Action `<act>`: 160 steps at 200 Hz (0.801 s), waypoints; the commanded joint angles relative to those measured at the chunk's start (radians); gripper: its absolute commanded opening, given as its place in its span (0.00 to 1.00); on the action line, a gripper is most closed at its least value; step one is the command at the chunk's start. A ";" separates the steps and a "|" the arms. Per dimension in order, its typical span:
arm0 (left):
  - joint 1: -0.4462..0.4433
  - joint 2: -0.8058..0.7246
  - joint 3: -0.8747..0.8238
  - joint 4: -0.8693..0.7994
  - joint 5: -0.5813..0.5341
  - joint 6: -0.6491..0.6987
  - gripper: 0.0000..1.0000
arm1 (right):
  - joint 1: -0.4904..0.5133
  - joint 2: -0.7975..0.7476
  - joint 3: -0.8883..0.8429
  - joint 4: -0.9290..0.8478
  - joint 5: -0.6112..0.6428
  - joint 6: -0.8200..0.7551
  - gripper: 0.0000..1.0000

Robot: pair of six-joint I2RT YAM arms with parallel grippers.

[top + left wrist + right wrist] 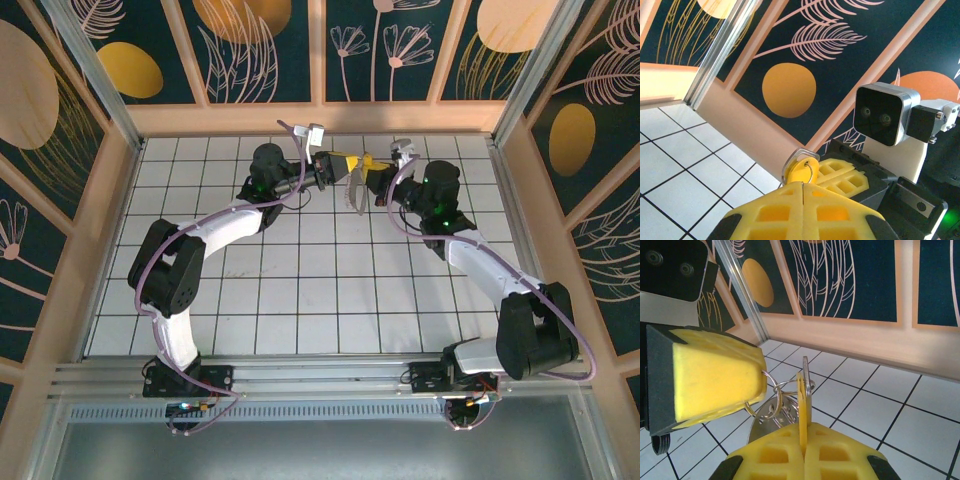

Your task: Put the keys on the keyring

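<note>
**Key and ring held tip to tip above the far tabletop**

The yellow key (801, 400) stands on edge, clamped between the closed fingers of the right end effector (802, 452). Its long axis points straight out from the fingertips, with a thin grey metal blade (808, 376) pressed against its right face. Just to its left hangs the keyring (774, 405), a cluster of thin wire loops. One loop reaches across to the key, but the views do not show whether it is threaded through it. The ring's wire comes out from under the left end effector (802, 192), whose fingers are shut together and appear to be pinching it.

From above, both arms meet in the air over the far middle of the white tiled tabletop (300, 290), the left arm coming from the left and the right arm from the right. Neither is nearer, since each already holds its part. The next move likely depends on sliding the key sideways, to the left, along the wire without loosening the right grip.
</note>
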 commanded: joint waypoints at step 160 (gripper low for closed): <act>0.000 -0.011 0.038 0.035 0.017 -0.004 0.00 | 0.012 0.037 0.076 -0.044 0.002 -0.029 0.00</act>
